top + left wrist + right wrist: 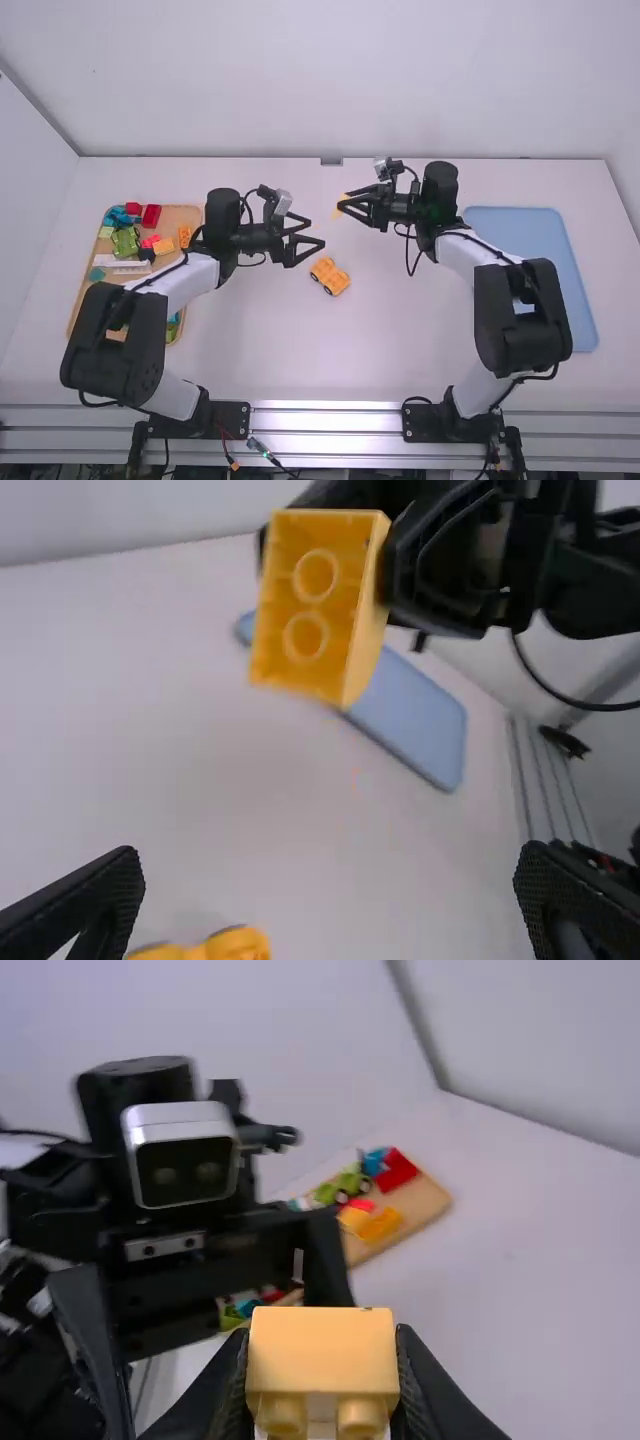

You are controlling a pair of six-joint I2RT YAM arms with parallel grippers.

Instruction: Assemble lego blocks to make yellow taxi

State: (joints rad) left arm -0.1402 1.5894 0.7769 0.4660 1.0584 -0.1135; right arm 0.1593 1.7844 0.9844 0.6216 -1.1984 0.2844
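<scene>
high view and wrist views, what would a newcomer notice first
Probably the yellow block pinched in the right claw, facing the open left claw. Next, the small yellow car mid-table, then the tray of colourful blocks at the high view's left.

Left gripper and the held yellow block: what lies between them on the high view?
Nothing: in the high view, bare white tabletop shows between the left gripper and the yellow block in the right fingers.

Bright, even light with faint soft shadows; glare on the metal rail (325, 420); wrist views' backgrounds blurred.
</scene>
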